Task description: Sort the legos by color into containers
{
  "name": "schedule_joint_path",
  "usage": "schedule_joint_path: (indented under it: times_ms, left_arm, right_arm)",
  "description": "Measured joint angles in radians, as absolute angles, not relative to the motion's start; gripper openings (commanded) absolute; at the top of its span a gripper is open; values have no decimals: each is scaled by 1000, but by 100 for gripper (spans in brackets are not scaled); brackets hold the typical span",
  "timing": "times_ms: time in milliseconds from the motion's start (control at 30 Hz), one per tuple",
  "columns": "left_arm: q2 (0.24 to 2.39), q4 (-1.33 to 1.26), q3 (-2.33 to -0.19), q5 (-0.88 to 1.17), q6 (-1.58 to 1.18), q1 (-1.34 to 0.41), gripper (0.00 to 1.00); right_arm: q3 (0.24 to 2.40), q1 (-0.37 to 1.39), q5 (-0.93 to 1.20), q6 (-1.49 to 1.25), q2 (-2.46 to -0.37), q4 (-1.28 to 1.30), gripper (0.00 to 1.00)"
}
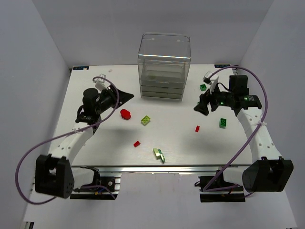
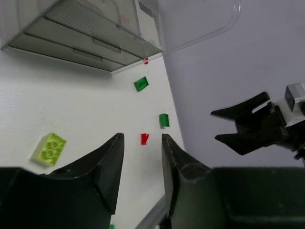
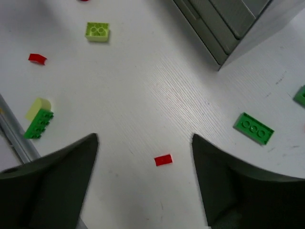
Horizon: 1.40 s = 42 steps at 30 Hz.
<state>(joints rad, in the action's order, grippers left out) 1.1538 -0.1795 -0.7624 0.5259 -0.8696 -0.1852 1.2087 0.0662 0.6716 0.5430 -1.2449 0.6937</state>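
The legos lie scattered on the white table in front of the clear containers (image 1: pixel 163 67). A rounded red piece (image 1: pixel 125 113) and a yellow-green brick (image 1: pixel 146 120) sit left of centre. Small red bricks lie at mid-table (image 1: pixel 137 143) and further right (image 1: pixel 197 128). Dark green bricks (image 1: pixel 223 122) (image 1: pixel 203 87) are on the right. My left gripper (image 1: pixel 127 97) (image 2: pixel 142 138) hovers left of the containers, narrowly open with nothing between its fingers. My right gripper (image 1: pixel 198 109) (image 3: pixel 145 138) is wide open above the table, a small red brick (image 3: pixel 163 160) lying below the gap.
A pale yellow piece joined to a green brick (image 1: pixel 159 153) (image 3: pixel 38 119) lies near the table's front edge. The containers' drawers (image 2: pixel 86 43) are shut. Grey walls rise close behind and on both sides of the table.
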Motion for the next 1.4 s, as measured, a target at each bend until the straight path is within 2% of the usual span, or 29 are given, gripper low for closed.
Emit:
schedule_joint_path:
  times_ms: [33,67,100,133,167,200,233,267,433,500,600,700,867,1233,1400]
  left_arm:
    - [1199,-215,-772,529,-889,-196,61]
    - [1242,-241,-783,529,-908,-210,66]
    - [1282,-260,-796,523,-930,-225,69]
    - [1328,-274,-814,515,-947,-245,70]
    - [1369,-285,-837,507,-960,-263,71]
    - [1414,-300,-863,497,-975,-284,71]
    - [1452,-312,-888,485,-989,-303,71]
    - [1488,-324,-913,471,-999,-321,71]
    - [1612,-420,-974,348,-1076,-412,64]
    - [1650,-479,-970,283,-1106,-448,58]
    - [1712,-554,-970,189,-1142,-485,55]
    - [1790,-606,-997,117,-1169,-507,52]
    - [1915,-633,-1103,36,-1200,-526,50]
    - [2008,-662,-1192,-42,-1262,-530,46]
    - [2046,-683,-1222,-42,-1285,-533,37]
  right_arm:
    - [1205,67,688,529,-1243,682,43]
    - [1196,68,712,483,-1242,654,27]
    - [1186,71,720,428,-1242,620,16]
    - [1176,73,723,381,-1243,590,17]
    - [1166,73,720,323,-1245,562,26]
    - [1156,73,711,262,-1247,537,54]
    - [1149,72,703,208,-1250,514,61]
    - [1143,72,691,165,-1256,493,62]
    - [1121,72,652,-25,-1283,416,58]
    - [1106,72,651,-80,-1285,392,52]
    - [1091,72,653,-138,-1285,363,44]
    - [1081,72,654,-169,-1285,332,41]
    - [1050,69,654,-186,-1281,295,38]
    - [1035,65,637,-190,-1269,258,36]
    - [1033,65,632,-180,-1268,258,35]
